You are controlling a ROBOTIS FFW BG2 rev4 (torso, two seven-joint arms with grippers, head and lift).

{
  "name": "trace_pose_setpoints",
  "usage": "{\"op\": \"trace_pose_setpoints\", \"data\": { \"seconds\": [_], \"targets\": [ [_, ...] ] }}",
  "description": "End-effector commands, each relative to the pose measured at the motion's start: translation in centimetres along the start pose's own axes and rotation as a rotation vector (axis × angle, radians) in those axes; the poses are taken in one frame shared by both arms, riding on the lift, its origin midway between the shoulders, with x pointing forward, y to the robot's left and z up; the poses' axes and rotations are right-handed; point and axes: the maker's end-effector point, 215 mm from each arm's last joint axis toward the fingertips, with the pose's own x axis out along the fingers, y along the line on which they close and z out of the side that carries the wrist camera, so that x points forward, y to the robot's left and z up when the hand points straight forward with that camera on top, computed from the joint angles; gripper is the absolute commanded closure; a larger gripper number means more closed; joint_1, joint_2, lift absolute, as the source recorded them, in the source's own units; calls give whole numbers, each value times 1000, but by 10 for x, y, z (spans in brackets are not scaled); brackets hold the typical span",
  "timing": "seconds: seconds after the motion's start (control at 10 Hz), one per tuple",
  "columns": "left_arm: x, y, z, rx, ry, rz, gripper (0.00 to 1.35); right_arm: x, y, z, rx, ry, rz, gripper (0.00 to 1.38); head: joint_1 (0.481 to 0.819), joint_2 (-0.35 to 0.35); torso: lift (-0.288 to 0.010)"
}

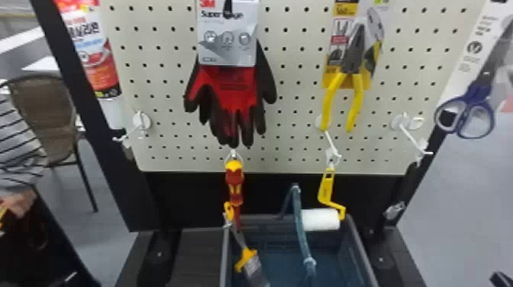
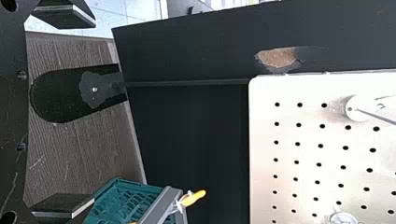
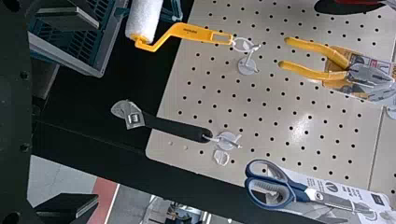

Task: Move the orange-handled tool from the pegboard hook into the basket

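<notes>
Hand (image 2: 94, 112), 2 fingers (image 2: 60, 204) apart; basket (image 2: 160, 206), pegboard (image 2: 306, 175) beyond.

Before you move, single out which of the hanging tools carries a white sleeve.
The paint roller, whose orange-yellow handle bends round to that white sleeve. The pliers and adjustable wrench have bare metal heads, the screwdriver a red handle.

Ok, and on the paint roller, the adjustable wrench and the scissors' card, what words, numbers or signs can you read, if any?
Roller: dark print on its handle, too small to read.
Wrench: none that I can make out.
Card behind the scissors: a round symbol and small print, too blurred to read.
</notes>
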Motion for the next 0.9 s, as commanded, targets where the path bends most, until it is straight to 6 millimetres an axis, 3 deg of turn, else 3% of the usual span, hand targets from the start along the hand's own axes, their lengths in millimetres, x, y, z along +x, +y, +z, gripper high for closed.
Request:
{"op": "trace_pose_setpoints", "data": {
  "seconds": [0.0,0.8],
  "targets": [
    [0,-1,0,-7,-2,2,-2,0,0,0,9,1,-9,-1,549,0,-100],
    [0,-1,0,-7,-2,2,-2,0,0,0,9,1,-9,-1,549,0,-100]
  ]
}}
